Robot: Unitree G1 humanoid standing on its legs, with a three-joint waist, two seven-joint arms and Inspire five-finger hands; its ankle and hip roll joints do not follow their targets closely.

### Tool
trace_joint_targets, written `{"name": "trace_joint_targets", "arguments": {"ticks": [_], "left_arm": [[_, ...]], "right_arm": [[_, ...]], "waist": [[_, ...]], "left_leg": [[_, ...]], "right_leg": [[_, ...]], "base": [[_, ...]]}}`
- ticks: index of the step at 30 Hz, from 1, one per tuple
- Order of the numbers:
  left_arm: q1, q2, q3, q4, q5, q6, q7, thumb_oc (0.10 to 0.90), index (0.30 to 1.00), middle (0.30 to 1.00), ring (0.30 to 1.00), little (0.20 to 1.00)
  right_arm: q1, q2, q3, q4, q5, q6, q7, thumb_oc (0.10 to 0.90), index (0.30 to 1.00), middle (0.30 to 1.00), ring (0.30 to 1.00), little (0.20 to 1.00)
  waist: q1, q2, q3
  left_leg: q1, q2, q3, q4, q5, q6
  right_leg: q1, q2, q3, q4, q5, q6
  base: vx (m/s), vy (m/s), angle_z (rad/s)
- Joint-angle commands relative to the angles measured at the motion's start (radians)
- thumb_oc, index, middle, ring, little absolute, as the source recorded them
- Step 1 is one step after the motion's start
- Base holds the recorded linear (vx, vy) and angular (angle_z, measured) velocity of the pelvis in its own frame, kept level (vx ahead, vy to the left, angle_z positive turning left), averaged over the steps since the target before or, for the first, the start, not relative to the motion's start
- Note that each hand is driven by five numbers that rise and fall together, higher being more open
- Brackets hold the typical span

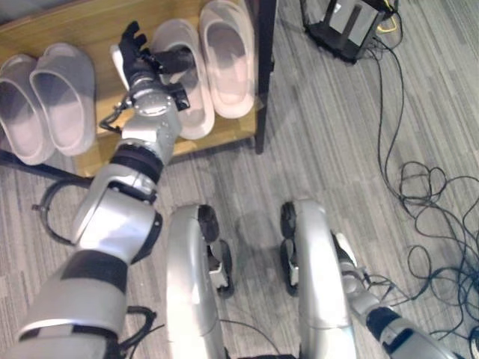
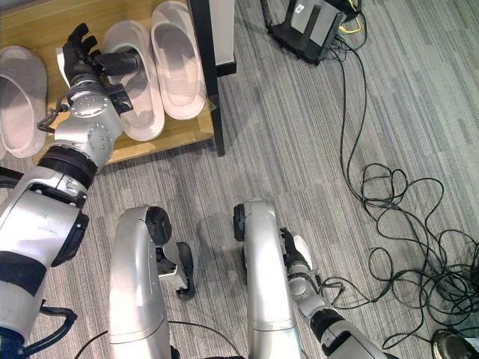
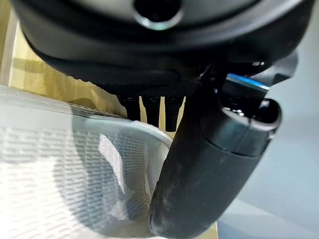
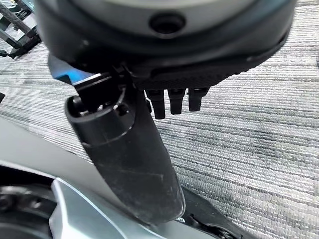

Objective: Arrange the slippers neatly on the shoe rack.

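Two pairs of pale slippers lie on the wooden shoe rack (image 1: 75, 22). One pair (image 1: 45, 101) is at the left. The other pair is at the right: one slipper (image 1: 226, 56) by the rack's dark post, its mate (image 1: 191, 93) beside it. My left hand (image 1: 138, 63) hovers at this mate's left edge, open, fingers straight and pointing to the rack's back. Its thumb (image 3: 209, 164) reaches across into the slipper's ribbed footbed (image 3: 60, 174). My right hand (image 2: 299, 265) hangs low over the carpet, open, with nothing in it.
The rack's dark post (image 1: 262, 82) stands at its right end. A black device (image 1: 348, 22) sits on the grey carpet at the far right. Loose black cables (image 1: 434, 194) sprawl over the floor to the right.
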Motion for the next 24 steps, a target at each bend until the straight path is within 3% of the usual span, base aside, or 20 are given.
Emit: {"name": "trace_joint_targets", "arguments": {"ticks": [1, 6, 24], "left_arm": [[-0.215, 0.066, -0.079, -0.009, 0.063, -0.065, 0.011, 0.800, 0.900, 0.900, 0.900, 0.900], [-0.233, 0.087, -0.103, 0.035, 0.083, -0.020, -0.031, 0.800, 0.900, 0.900, 0.900, 0.900], [-0.115, 0.195, -0.158, -0.220, 0.105, -0.049, -0.061, 0.800, 0.900, 0.900, 0.900, 0.900]], "right_arm": [[-0.045, 0.005, -0.028, -0.023, -0.024, -0.038, -0.058, 0.800, 0.900, 0.900, 0.900, 0.900], [-0.061, -0.016, -0.040, -0.001, -0.040, -0.014, -0.065, 0.800, 0.900, 0.900, 0.900, 0.900], [-0.031, -0.046, -0.058, -0.004, -0.102, 0.024, -0.058, 0.800, 0.900, 0.900, 0.900, 0.900]], "waist": [[0.028, -0.027, -0.031], [0.036, -0.019, -0.031], [0.074, 0.029, -0.031]], "left_leg": [[0.033, -0.116, -0.196, -0.030, -0.083, 0.007], [0.033, -0.114, -0.193, -0.039, -0.077, 0.004], [0.033, -0.130, -0.198, -0.046, -0.071, 0.002]], "right_leg": [[0.027, -0.033, 0.124, 0.028, 0.006, -0.076], [0.027, -0.035, 0.126, 0.028, 0.005, -0.081], [0.027, -0.041, 0.110, 0.035, -0.006, -0.086]], "base": [[0.00, 0.000, 0.00], [0.00, -0.033, 0.01], [0.00, -0.006, 0.00]]}}
